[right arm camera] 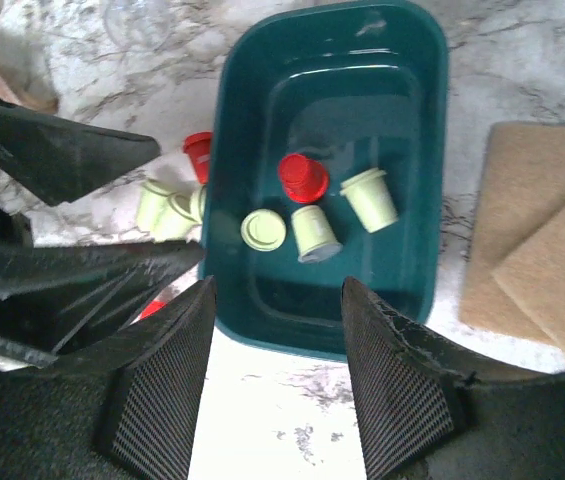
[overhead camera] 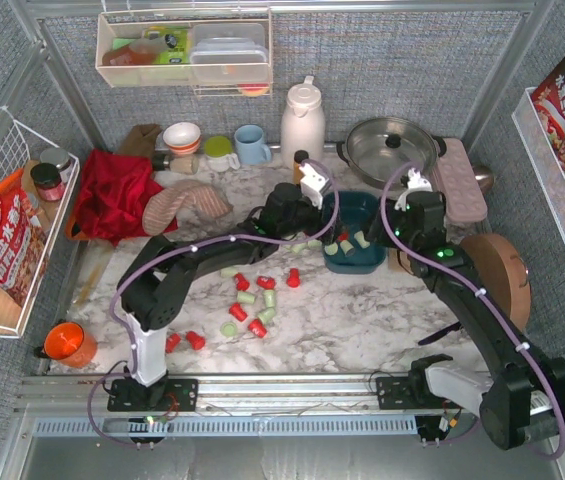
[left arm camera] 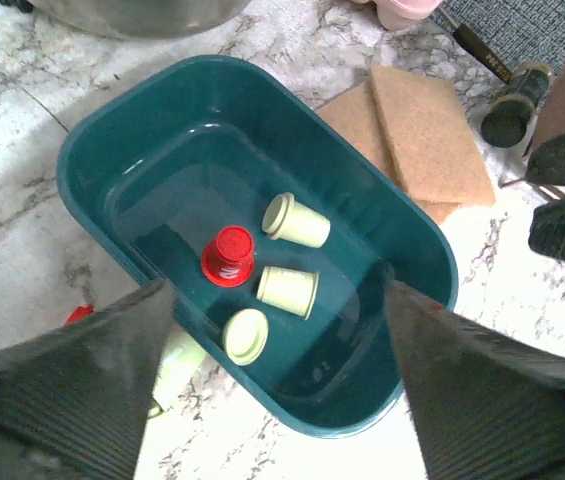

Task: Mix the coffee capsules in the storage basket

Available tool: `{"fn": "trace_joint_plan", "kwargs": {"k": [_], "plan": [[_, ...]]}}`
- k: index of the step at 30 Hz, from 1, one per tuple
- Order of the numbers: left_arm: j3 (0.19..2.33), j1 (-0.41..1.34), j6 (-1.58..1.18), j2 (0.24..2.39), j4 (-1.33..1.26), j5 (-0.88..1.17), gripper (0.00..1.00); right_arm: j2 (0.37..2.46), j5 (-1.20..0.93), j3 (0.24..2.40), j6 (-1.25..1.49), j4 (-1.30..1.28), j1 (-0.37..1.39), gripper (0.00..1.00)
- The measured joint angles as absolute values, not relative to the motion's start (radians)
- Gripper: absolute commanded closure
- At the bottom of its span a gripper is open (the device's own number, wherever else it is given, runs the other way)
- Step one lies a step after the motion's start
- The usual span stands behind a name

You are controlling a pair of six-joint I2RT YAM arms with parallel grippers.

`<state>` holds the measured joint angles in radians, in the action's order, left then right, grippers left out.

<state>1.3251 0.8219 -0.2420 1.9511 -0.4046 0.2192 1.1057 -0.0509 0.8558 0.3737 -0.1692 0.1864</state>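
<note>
The storage basket (overhead camera: 362,266), a dark teal bin, sits on the marble right of centre. In it lie one red capsule (left arm camera: 228,255) and three pale green capsules (left arm camera: 287,290). The same red capsule (right arm camera: 305,178) shows in the right wrist view among the green ones. More coffee capsules (overhead camera: 252,305), red and green, lie scattered on the table left of the basket. My left gripper (left arm camera: 277,400) hangs open over the basket's near-left end, nothing between its fingers. On the basket's right side my right gripper (right arm camera: 277,390) is also open and empty.
Two tan pads (left arm camera: 412,130) lie beside the basket. At the back stand a steel pot (overhead camera: 392,148), a white thermos (overhead camera: 302,120), a pink tray (overhead camera: 459,180) and an amber bottle (overhead camera: 300,160). A red cloth (overhead camera: 117,190) and an orange mug (overhead camera: 67,343) are at the left.
</note>
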Motion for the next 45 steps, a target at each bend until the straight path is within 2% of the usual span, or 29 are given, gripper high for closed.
{"fn": "trace_joint_plan", "kwargs": {"k": [5,8,12,18,19,23,28,34,37,45], "plan": [[1.248,0.825,-0.271,1.908,-0.416,0.201,0.01,1.083,0.001,0.833,0.374,-0.170,0.181,0.42],[1.198,0.850,-0.295,1.786,-0.343,0.107,0.01,1.086,0.014,0.833,0.374,-0.168,0.181,0.42],[1.143,0.888,-0.379,1.599,-0.170,-0.065,0.01,1.107,0.012,0.835,0.375,-0.168,0.178,0.42],[0.885,0.887,-0.696,1.358,0.233,-0.272,0.01,1.122,-0.009,0.841,0.378,-0.168,0.178,0.42],[0.839,0.887,-0.756,1.304,0.292,-0.292,0.03,1.122,-0.009,0.842,0.378,-0.168,0.178,0.42],[0.676,0.883,-0.948,1.024,0.419,-0.341,0.29,1.122,-0.018,0.842,0.379,-0.168,0.178,0.42],[0.595,0.884,-1.125,0.800,0.543,-0.345,0.36,1.128,-0.029,0.842,0.382,-0.167,0.178,0.42],[0.543,0.889,-1.206,0.881,0.665,-0.263,0.38,1.141,-0.037,0.842,0.384,-0.161,0.178,0.42],[0.558,0.898,-1.197,0.986,0.665,-0.245,0.34,1.151,-0.047,0.842,0.385,-0.157,0.178,0.42],[0.598,0.908,-1.110,1.181,0.592,-0.232,0.33,1.156,-0.061,0.844,0.385,-0.152,0.178,0.42]]}}
